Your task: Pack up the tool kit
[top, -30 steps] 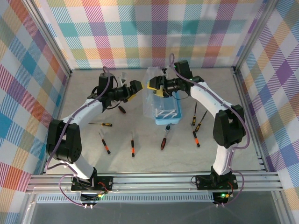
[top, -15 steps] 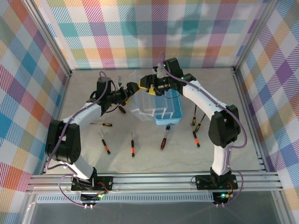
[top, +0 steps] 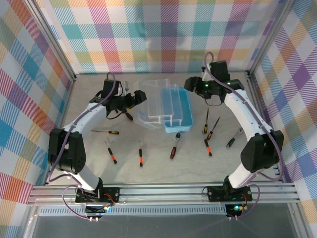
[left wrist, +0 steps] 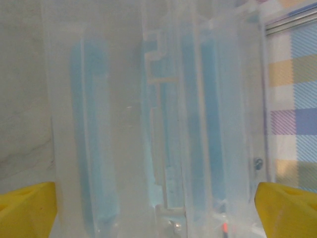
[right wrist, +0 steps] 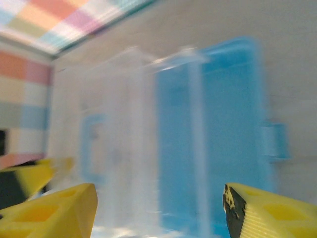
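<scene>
Jaws are spread wide on left gripper [top: 139,96], nothing held, tips just beside clear lid [top: 154,101] – swung open left of light-blue box [top: 178,111]. Screwdrivers [top: 140,156] are scattered on table [top: 158,171]. Right gripper [top: 190,83] – jaws parted, empty, near box's far corner.

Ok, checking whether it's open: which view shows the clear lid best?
Top external: the clear lid lies open to the left of the light-blue box, with most of its outline visible. Left wrist sees it close up and cropped; right wrist sees it motion-blurred.

obstacle: open lid [top: 153,99] left of box [top: 178,106] | free: table [top: 158,173] nearer than screwdrivers [top: 140,159]
</scene>
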You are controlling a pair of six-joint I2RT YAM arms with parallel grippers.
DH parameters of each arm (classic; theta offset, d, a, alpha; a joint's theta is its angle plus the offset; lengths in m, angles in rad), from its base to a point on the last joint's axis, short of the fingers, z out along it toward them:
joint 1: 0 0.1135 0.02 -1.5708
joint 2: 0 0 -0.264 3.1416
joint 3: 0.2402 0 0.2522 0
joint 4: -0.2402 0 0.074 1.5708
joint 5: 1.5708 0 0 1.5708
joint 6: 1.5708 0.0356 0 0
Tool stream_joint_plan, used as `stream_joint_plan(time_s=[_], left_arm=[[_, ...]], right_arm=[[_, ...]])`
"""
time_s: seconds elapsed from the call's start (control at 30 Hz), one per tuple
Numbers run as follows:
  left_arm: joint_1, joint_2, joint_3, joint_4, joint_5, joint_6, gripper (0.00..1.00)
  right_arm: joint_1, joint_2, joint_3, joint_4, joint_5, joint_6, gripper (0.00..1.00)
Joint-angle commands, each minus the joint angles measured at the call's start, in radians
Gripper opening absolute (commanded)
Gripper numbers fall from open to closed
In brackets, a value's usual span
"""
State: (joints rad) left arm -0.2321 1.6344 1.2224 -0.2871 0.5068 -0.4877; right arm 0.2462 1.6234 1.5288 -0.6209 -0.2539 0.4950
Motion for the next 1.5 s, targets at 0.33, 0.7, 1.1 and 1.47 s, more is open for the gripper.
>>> stream_joint_plan(time_s=[0.33, 0.7, 1.1, 1.47], left_arm=[[0.009, 0.127, 0.03, 0.0, 0.004, 0.09, 1.0], [0.011, 0.339, 0.223, 0.0, 0.042, 0.1, 1.0], [0.038, 0.192, 0.128, 0.0, 0.037, 0.067, 1.0], [0.034, -0.218, 0.028, -0.055, -0.055, -0.025, 1.0]], right_arm=[[0.015, 0.237, -0.1, -0.037, 0.167, -0.116, 0.6], [0.0, 0.334, -0.096, 0.003, 0.219, -0.085, 0.42], [-0.021, 0.399, -0.031, -0.004, 0.185, -0.111, 0.38], [-0.022, 0.377, 0.137, -0.127, 0.214, -0.1, 0.5]])
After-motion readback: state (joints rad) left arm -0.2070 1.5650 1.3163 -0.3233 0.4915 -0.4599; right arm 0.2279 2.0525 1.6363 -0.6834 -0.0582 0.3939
